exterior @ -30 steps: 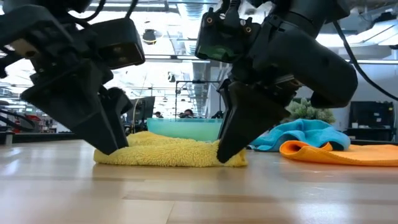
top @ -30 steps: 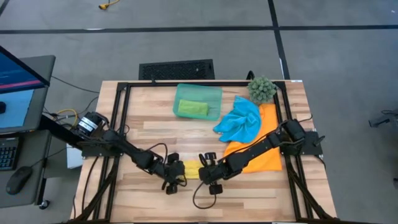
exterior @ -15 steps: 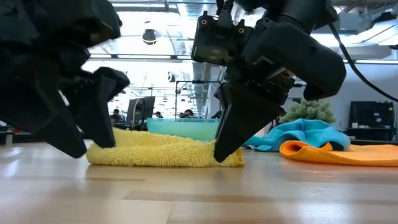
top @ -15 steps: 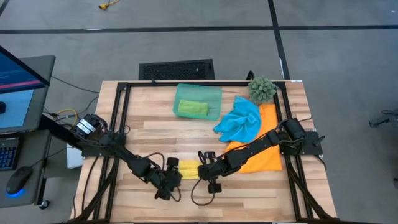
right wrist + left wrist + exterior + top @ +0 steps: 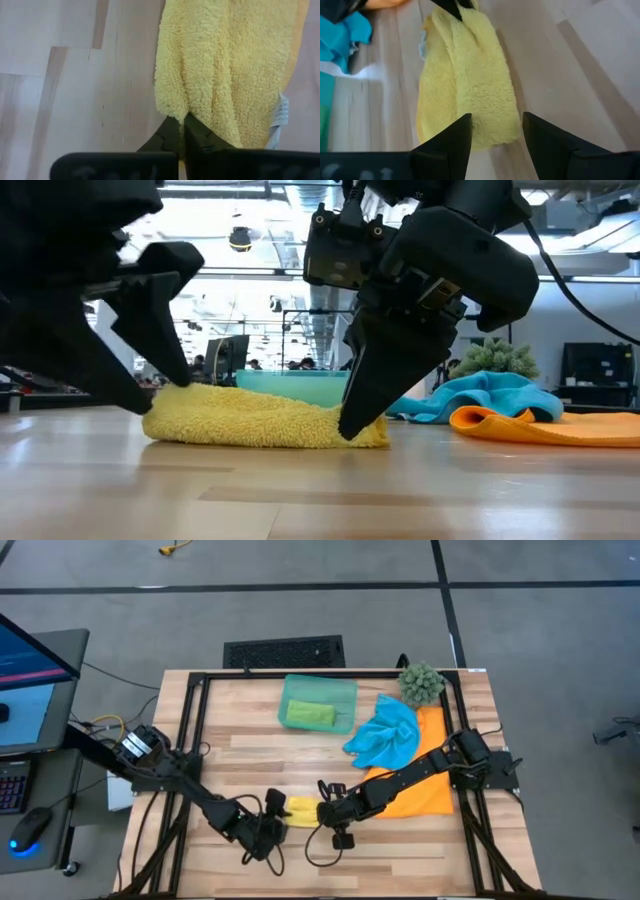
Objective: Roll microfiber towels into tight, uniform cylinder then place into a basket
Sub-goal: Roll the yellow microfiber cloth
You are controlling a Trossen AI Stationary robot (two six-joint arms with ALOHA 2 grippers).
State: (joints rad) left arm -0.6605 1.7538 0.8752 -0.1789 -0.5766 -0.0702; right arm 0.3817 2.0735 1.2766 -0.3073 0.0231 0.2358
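Observation:
The yellow towel (image 5: 302, 810) lies as a loose roll on the table near the front, its length running left to right; it also shows in the low view (image 5: 260, 420). My left gripper (image 5: 497, 125) is open, with its fingers on either side of the roll's left end (image 5: 470, 135); I cannot tell whether they touch it. My right gripper (image 5: 182, 122) is shut on the roll's right end. The green towel (image 5: 310, 713) lies in the teal basket (image 5: 345, 690). The blue towel (image 5: 385, 735) lies crumpled on the orange towel (image 5: 425, 790). My right gripper pinches a fold of the yellow towel at its right end (image 5: 186, 107) between its two shut fingers. The fingers slant down from the table's right side (image 5: 365, 395). The roll rests on the table along its whole length.
A spiky green plant ball (image 5: 421, 683) stands at the far right corner. The orange and blue towels cover the table's right side under my right arm. Bare wood lies at the left and along the near edge (image 5: 400, 860). A black frame edges the table.
My left gripper has turned and risen a little, still at the yellow roll's left end. My right gripper has gone slightly toward the left edge, still shut on the roll's right end. The roll has slid a little leftward.

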